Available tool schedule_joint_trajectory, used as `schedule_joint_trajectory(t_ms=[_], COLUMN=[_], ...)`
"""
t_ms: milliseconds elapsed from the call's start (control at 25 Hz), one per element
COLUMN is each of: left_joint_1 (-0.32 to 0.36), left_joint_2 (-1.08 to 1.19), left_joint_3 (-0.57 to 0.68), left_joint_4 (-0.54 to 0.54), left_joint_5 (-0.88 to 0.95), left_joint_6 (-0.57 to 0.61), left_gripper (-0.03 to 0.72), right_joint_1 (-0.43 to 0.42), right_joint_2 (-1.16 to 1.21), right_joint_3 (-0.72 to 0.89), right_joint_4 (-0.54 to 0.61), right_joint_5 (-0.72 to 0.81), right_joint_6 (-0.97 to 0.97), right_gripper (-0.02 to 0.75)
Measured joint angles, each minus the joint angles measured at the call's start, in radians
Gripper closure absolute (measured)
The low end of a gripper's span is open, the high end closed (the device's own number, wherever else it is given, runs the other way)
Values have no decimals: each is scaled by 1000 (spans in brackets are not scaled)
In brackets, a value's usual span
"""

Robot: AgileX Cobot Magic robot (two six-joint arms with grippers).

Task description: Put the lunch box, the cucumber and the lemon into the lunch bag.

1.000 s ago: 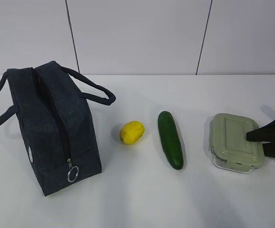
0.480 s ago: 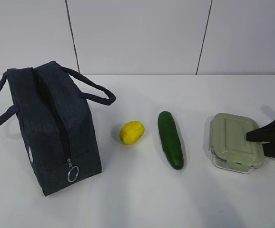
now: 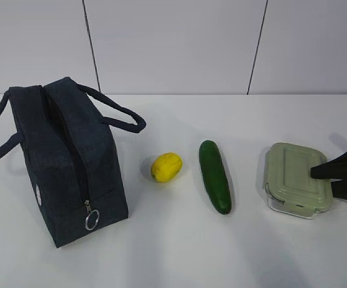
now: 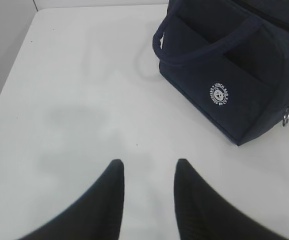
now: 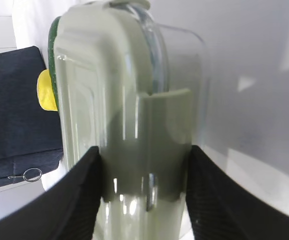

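On the white counter (image 3: 179, 252), four items and two arms, largest first:
Lunch bag (image 3: 65, 162): stands near the counter's left edge, handles looped out to each side, silver ring pull (image 3: 90, 222) hanging at its near end.
Lunch box (image 3: 296, 179): sits near the right edge, sage-green lid on.
Cucumber (image 3: 215, 176): lies at mid-counter, between lemon and lunch box.
Lemon (image 3: 165, 167): rests between bag and cucumber, apart from both.
Right end effector (image 5: 144, 195): fingers straddle the lunch box's side clip, closed against it.
Left end effector (image 4: 147, 172): parted, empty, above bare counter beside the bag.
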Motion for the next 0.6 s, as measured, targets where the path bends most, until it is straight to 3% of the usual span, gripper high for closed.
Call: schedule_joint_trajectory(t_ms=[600], left_joint_1=[0], left_joint_2=[0], left_joint_3=[0], left_joint_4=[0], left_joint_5=[0], left_joint_6=[0], left_gripper=[447], right_joint_1=[35], right_joint_2=[-34], right_joint_3=[0], right_joint_4=[-22], right_joint_5=[-28], right_joint_6=[42], right_gripper=[381])
